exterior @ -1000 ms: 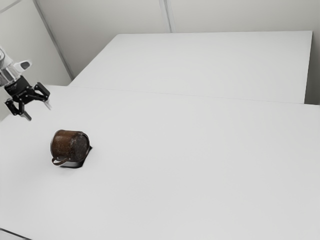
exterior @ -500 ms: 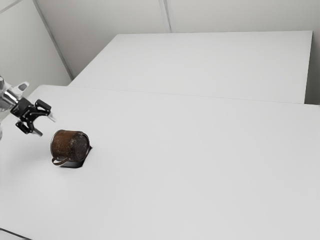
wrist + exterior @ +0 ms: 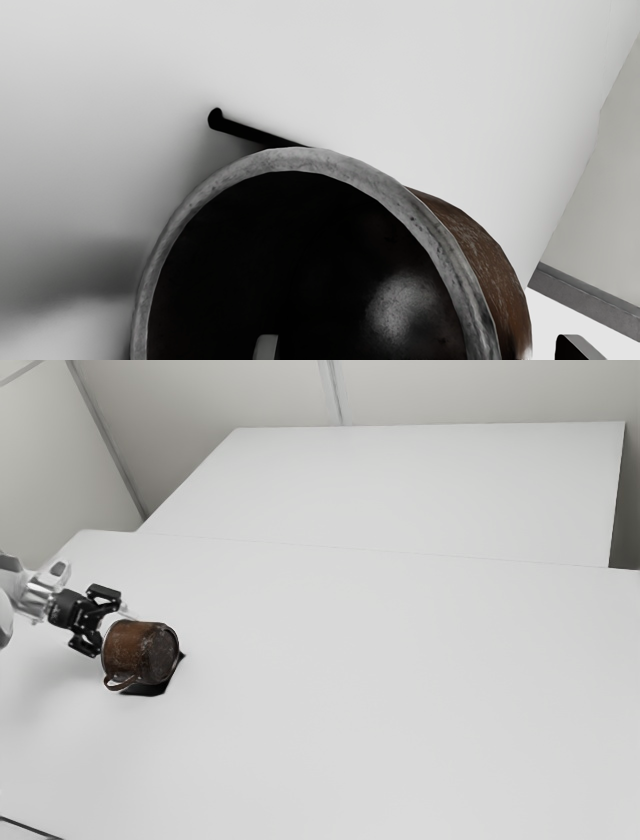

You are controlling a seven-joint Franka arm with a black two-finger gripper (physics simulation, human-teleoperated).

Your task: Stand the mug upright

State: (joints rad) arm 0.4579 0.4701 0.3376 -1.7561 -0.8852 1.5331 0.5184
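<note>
Mug [image 3: 140, 652] is lying on its side in the exterior view's lower left, its mouth [image 3: 300, 250] facing the wide-open end effector [image 3: 115, 635], whose fingers [image 3: 266, 348] are lining up across one side of the rim [image 3: 477, 305].

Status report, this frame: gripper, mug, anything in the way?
Gripper open at the mouth of the mug, rim between the fingers. Mug on its side, not yet upright. No obstruction seen between gripper and mug.
</note>
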